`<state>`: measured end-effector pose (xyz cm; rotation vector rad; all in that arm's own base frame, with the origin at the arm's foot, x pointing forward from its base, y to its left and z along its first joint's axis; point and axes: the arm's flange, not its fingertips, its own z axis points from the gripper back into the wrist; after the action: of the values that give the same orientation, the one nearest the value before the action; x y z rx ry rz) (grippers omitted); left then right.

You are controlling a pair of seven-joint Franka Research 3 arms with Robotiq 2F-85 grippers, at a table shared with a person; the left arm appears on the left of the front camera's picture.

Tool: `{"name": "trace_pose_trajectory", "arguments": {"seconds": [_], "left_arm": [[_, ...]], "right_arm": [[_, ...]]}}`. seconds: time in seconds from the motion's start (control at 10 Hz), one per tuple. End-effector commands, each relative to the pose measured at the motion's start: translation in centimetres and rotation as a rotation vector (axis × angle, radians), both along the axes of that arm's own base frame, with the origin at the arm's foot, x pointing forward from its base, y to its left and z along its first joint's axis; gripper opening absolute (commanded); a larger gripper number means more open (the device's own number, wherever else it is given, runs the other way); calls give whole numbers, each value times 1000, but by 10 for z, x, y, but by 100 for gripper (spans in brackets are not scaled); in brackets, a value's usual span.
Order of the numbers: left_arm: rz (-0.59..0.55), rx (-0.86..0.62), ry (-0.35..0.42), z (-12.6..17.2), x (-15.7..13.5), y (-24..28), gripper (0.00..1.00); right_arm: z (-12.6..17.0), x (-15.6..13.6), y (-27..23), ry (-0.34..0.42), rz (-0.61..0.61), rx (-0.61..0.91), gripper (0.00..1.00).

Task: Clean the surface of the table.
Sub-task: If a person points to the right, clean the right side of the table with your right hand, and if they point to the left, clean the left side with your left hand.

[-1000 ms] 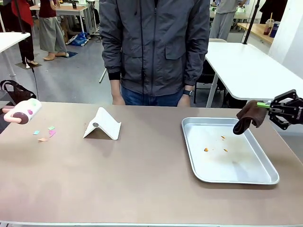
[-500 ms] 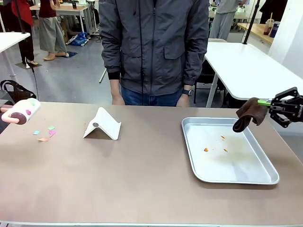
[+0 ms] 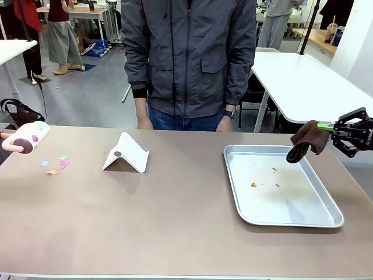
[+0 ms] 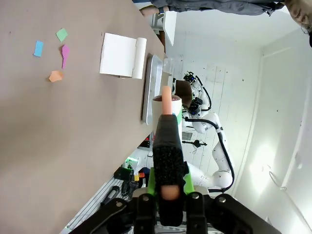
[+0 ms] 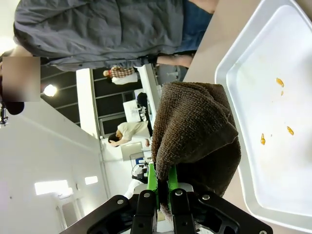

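Front view: we note paper scraps (image 3: 63, 164) on the table (image 3: 175, 216) at 4 o'clock from the lint roller (image 3: 26, 137) clamped in our nearer left gripper (image 4: 168, 171); right gripper (image 5: 162, 181) clamps a brown cloth (image 3: 307, 142).

Right gripper (image 3: 324, 126), clamped on cloth (image 3: 307, 139): risen slightly over the far right corner of the tray (image 3: 291, 222). Cloth: lifted along with it. Roller (image 3: 28, 137): drawn slightly farther from the tray.
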<state>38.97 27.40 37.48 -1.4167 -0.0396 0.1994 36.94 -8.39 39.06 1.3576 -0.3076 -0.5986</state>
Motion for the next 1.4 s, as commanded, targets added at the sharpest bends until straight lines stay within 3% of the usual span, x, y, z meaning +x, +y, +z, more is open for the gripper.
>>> {"name": "trace_pose_trajectory", "arguments": {"seconds": [0.0,1.3], "left_arm": [[-9,0,1,3,-2,-3,0],[-9,0,1,3,-2,-3,0]], "right_arm": [[4,0,2,-10,6,2,0],[4,0,2,-10,6,2,0]]}}
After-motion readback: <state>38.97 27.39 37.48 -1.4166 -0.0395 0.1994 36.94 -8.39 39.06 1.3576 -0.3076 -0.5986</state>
